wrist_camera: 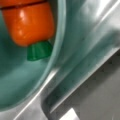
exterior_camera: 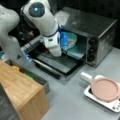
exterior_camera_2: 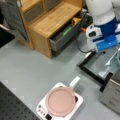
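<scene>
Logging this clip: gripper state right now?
Gripper: at the toaster oven mouth by the teal bowl with the carrot; open or closed cannot be told.

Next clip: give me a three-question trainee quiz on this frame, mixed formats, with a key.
1. True or false: the toaster oven door is closed.
2. What lies in the teal bowl? A) a banana B) a toy carrot C) a spoon
3. Fill in: the pink pan sits on a white ____.

Key: 1. False; the door hangs open, and the gripper reaches towards the bowl inside. 2. B. 3. Stove, seen in both front views.
</scene>
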{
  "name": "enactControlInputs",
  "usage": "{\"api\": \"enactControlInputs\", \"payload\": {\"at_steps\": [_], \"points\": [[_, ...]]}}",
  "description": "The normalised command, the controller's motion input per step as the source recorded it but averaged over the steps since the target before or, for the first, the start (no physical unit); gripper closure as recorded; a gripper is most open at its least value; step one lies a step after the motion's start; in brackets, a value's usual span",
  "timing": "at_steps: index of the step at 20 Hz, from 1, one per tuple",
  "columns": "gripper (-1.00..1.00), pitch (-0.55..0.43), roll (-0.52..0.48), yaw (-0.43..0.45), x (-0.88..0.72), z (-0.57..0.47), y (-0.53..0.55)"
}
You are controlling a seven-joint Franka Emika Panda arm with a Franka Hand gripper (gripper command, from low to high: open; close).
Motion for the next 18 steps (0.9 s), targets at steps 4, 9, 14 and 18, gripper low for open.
{"api": "enactControlInputs", "payload": {"at_steps": [4,9,14,18], "points": [[-1.0,-0.004,0.082,0.105,0.22,-0.07,0.12],[-1.0,-0.045,0.087,0.089,0.21,-0.15,0.15],[-1.0,-0.038,0.084,0.06,0.15,-0.07,0.08],[-1.0,-0.024,0.082,0.035,0.12,-0.02,0.03]]}}
